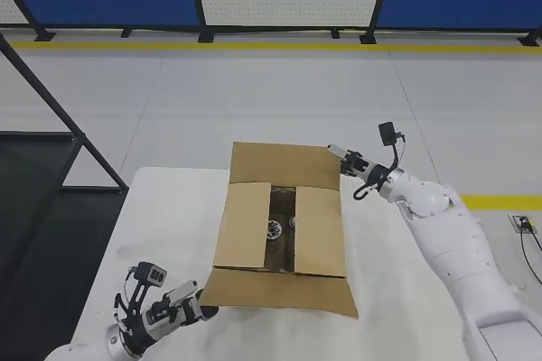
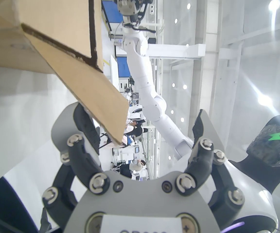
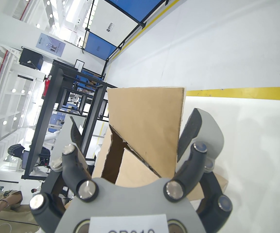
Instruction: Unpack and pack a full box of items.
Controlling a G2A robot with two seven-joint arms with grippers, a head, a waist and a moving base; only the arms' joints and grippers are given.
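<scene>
From the top view I see the box (image 1: 318,230) in the middle of the table (image 1: 163,217). Its far flap (image 1: 285,164) and near flap (image 1: 280,293) are folded outward. The two side flaps (image 1: 244,224) lie over the opening with a gap between them, and dark items (image 1: 275,228) show inside through that gap. The left end effector (image 1: 201,310) sits at the left corner of the near flap, well above the table, at the flap's height. The right end effector (image 1: 341,153) sits at the right corner of the far flap, on the opposite side of the box. In the left wrist view, the left end effector (image 2: 142,132) has its jaws spread wide, and the corner of the near flap (image 2: 93,93) pokes in between them. That corner lies close against one of the fingers (image 2: 86,127) and well apart from the other, so nothing is clamped. The right end effector (image 2: 130,5) shows farther off, up by the far side of the box. In the right wrist view, the right end effector (image 3: 132,134) also has its jaws apart, with the corner of the far flap (image 3: 144,122) standing between them. The flap's edge runs just beside one pad (image 3: 189,132); I cannot tell whether they touch. Beyond the flap I can see the dark gap in the box and the edge of the table.
</scene>
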